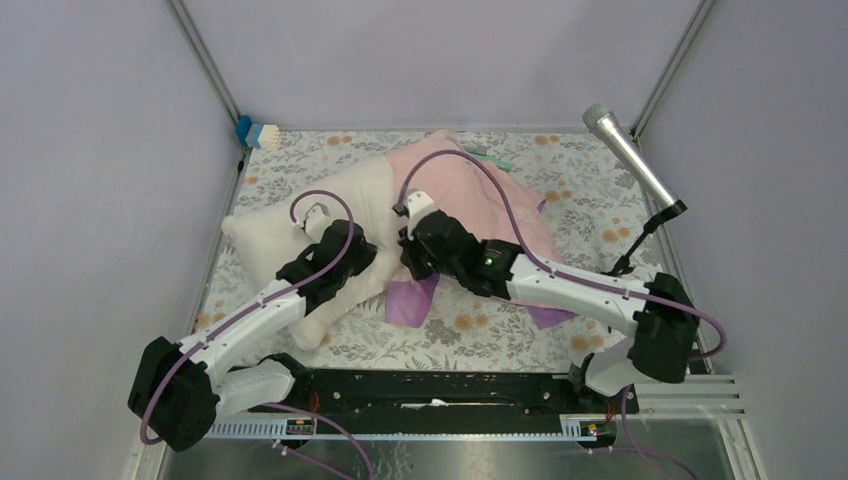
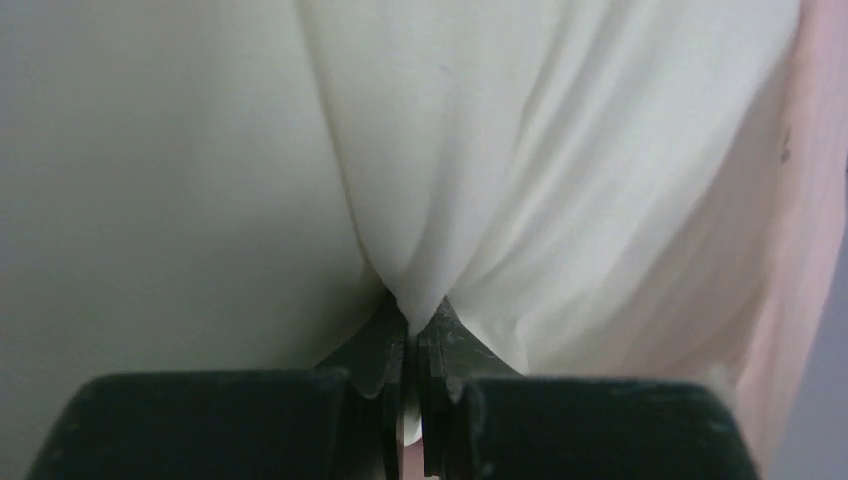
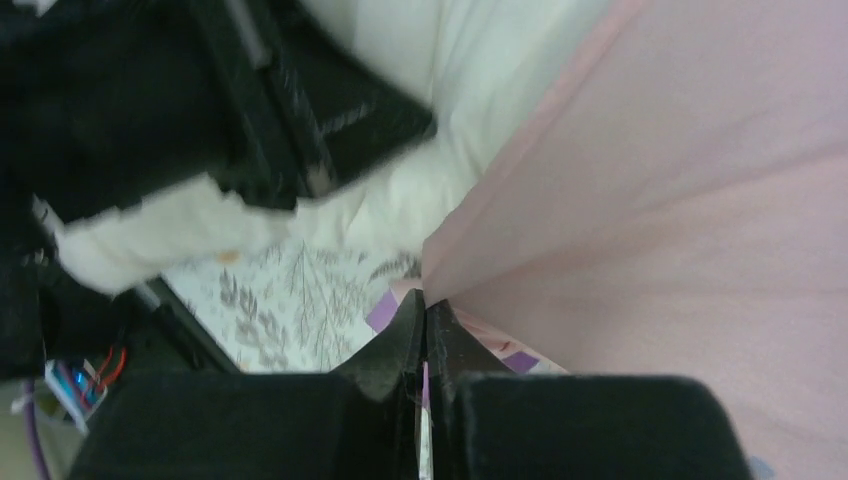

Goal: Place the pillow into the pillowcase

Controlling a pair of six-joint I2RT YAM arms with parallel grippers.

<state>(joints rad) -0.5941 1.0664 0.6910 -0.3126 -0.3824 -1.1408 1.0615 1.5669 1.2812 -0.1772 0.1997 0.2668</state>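
Observation:
The cream pillow (image 1: 265,235) lies on the left half of the table, its right end under the edge of the pale pink pillowcase (image 1: 470,195). My left gripper (image 1: 352,262) is shut on a pinch of the pillow (image 2: 430,150); the fabric puckers into the closed jaws (image 2: 415,325). My right gripper (image 1: 408,262) is shut on the pillowcase edge (image 3: 650,200), with the pink cloth running up from the closed tips (image 3: 425,305). A purple lining flap (image 1: 412,298) hangs below it. The pillow (image 3: 400,200) and the left gripper show beside it in the right wrist view.
The floral table cloth (image 1: 580,190) covers the table. A microphone on a stand (image 1: 630,155) leans at the back right. A small blue and white object (image 1: 258,132) sits at the back left corner. Lilac walls enclose the table.

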